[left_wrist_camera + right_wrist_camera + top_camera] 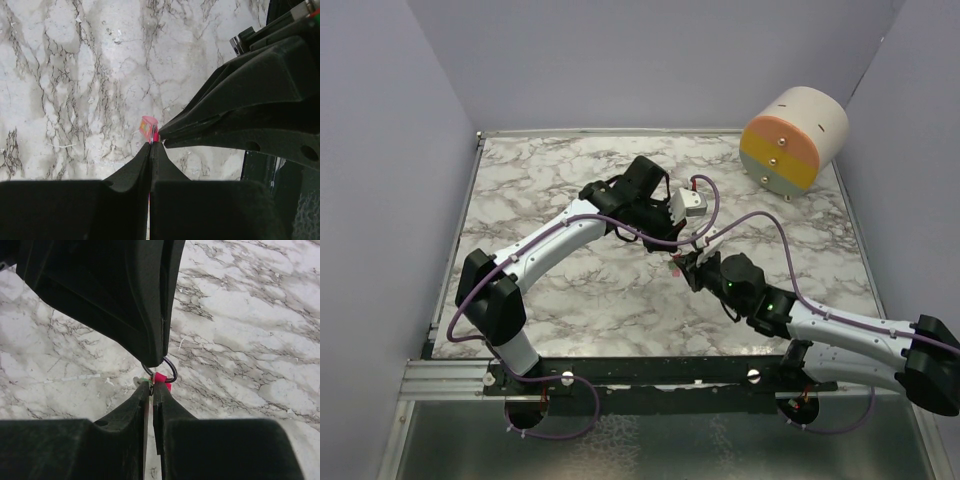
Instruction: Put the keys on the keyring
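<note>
Above the middle of the marble table [570,300] both grippers meet tip to tip. My left gripper [151,143] is shut, and in the right wrist view its black fingers [125,300] pinch the top of a dark metal keyring [175,370]. From below, my right gripper [152,385] has its jaws nearly together on the pink-red key [160,377] at the ring's lower edge. A bit of the green key [144,380] peeks out left of those tips. In the top view only small coloured bits of the keys show, between the left gripper [672,243] and the right gripper [688,268].
A squat cylinder [795,140] with a pink, orange and grey-green striped face lies at the back right corner. Lilac walls close in the table on three sides. Both arms cross the table's middle, and a black rail [650,372] runs along the near edge.
</note>
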Controlling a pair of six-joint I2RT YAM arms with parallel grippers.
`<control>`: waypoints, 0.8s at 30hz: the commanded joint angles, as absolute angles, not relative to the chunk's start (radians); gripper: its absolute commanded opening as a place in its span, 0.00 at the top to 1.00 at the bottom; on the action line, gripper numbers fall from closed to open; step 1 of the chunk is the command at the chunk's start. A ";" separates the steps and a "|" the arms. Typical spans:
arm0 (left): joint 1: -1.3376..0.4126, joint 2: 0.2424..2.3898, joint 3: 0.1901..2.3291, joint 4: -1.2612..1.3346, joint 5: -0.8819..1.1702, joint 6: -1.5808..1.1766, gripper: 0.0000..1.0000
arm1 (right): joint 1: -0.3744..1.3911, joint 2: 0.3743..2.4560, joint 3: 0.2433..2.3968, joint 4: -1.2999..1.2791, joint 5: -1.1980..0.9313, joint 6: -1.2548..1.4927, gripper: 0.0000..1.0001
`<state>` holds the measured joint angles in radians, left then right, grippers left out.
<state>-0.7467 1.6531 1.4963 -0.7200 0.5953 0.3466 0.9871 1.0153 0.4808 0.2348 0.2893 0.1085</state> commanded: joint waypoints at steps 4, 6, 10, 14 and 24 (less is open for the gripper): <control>-0.750 1.655 1.513 -0.723 0.591 0.346 1.00 | 0.987 1.010 0.521 0.210 0.401 0.118 0.99; -0.750 1.658 1.511 -0.723 0.584 0.345 1.00 | 0.988 1.007 0.530 0.185 0.440 0.114 0.99; -0.750 1.664 1.511 -0.724 0.585 0.344 1.00 | 0.988 1.007 0.539 0.151 0.519 0.106 0.99; -0.750 1.670 1.509 -0.728 0.591 0.342 1.00 | 0.987 1.004 0.544 0.150 0.581 0.091 0.99; -0.752 1.694 1.511 -0.729 0.610 0.340 1.00 | 0.988 0.989 0.527 0.251 0.565 0.022 0.99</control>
